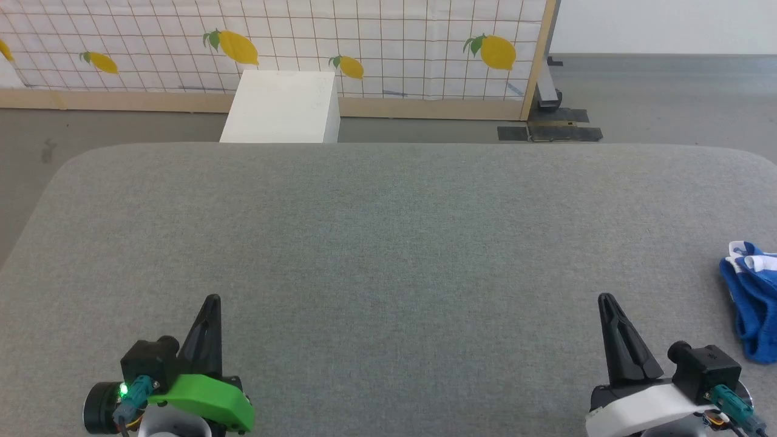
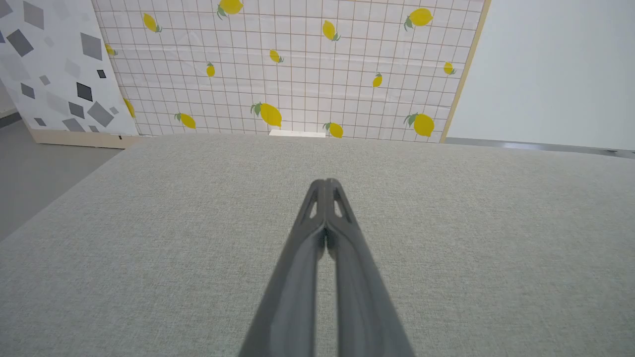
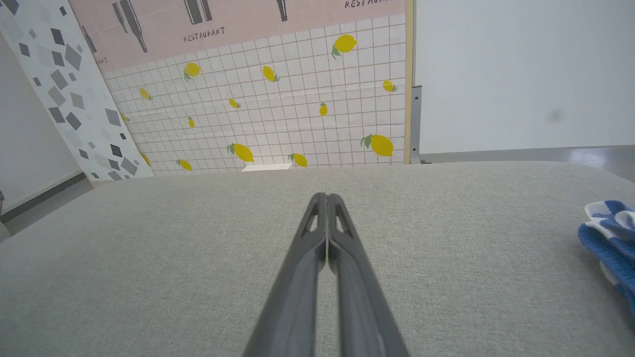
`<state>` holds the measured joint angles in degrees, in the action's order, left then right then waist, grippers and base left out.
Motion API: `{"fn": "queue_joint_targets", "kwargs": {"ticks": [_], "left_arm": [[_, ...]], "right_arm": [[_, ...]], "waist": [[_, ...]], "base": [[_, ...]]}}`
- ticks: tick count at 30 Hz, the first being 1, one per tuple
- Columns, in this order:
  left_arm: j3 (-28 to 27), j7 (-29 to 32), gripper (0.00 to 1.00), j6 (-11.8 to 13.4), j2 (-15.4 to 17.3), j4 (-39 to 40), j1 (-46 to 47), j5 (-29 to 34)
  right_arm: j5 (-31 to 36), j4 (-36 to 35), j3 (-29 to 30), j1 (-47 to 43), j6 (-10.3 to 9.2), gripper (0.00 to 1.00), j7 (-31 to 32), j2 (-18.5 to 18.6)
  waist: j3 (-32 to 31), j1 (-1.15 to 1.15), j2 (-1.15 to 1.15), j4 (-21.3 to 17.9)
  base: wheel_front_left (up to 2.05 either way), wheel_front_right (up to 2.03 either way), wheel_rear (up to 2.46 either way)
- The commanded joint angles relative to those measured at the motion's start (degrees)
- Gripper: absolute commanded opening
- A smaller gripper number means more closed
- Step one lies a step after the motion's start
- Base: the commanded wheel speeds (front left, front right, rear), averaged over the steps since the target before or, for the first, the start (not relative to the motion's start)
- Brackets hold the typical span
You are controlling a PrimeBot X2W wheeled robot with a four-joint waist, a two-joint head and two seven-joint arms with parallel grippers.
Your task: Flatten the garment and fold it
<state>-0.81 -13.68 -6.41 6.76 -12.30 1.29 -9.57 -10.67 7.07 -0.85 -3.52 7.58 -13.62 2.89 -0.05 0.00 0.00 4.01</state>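
The garment [image 1: 751,303] is a crumpled heap of royal-blue fabric with white trim, lying at the far right edge of the grey table [image 1: 388,243] and partly cut off by the frame. In the right wrist view the garment [image 3: 611,238] lies at the right edge. My right gripper [image 1: 606,298] is shut with nothing in it, raised above the table at the front right, well left of the garment. Its tips [image 3: 325,196] are pressed together. My left gripper [image 1: 212,298] is also shut and holds nothing, at the front left, its tips [image 2: 325,182] closed above bare table.
A white box [image 1: 282,106] stands on the floor beyond the table's far edge. Behind it runs a lemon-print partition [image 1: 376,42] with a wooden frame. A black foot plate [image 1: 549,130] lies on the floor at the back right.
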Motion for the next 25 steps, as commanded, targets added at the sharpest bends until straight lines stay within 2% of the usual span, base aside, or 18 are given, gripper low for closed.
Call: {"fn": "queue_joint_targets", "kwargs": {"ticks": [1,25], "left_arm": [[0.1,0.3,0.0,0.5,-0.3,0.5,-0.1,0.5],[0.2,3.1,0.0,1.7,-1.1,3.0,-0.4,2.4]], "right_arm": [[0.5,-0.4,0.1,0.3,-0.01,0.0,0.3,0.0],[2.6,-1.8,0.2,1.0,-0.02,0.0,3.1,0.0]], "waist": [[0.0,0.0,0.0,-0.1],[0.0,0.0,0.0,-0.9]], "base": [[0.0,0.0,0.0],[0.0,0.0,0.0]]}}
